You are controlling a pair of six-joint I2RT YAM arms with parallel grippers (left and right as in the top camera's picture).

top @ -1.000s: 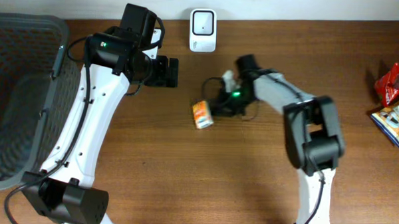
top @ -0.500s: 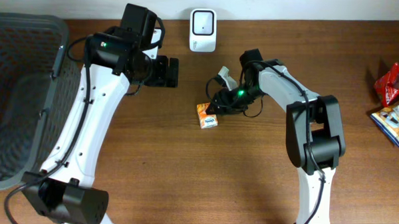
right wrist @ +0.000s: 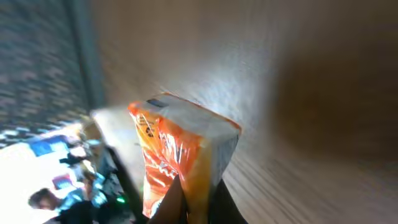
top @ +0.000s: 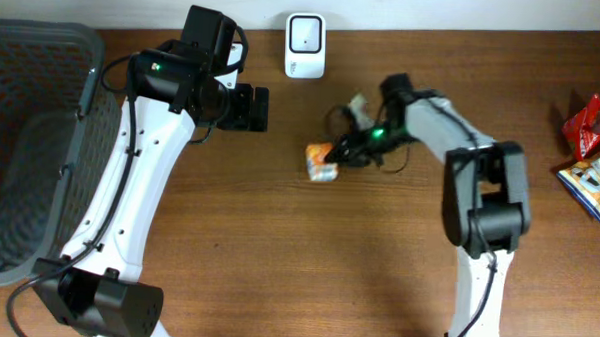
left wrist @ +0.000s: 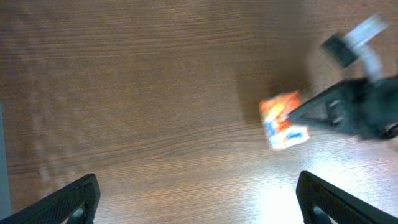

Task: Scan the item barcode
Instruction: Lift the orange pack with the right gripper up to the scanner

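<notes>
Packet (top: 321,161) has shifted rightward at mid-frame, below the scanner (top: 305,32), now pinched by its edge in my closed right gripper (top: 341,153), left gripper (top: 254,109) wide and idle, so I judge the grasp made, though blur hides its barcode and whether it is lifted.

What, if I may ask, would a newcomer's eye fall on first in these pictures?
The small orange and white packet at mid-table, pinched by the right gripper, stands out against the brown wooden table. Next come the white box-shaped scanner at the far edge and the dark mesh basket on the left.
</notes>
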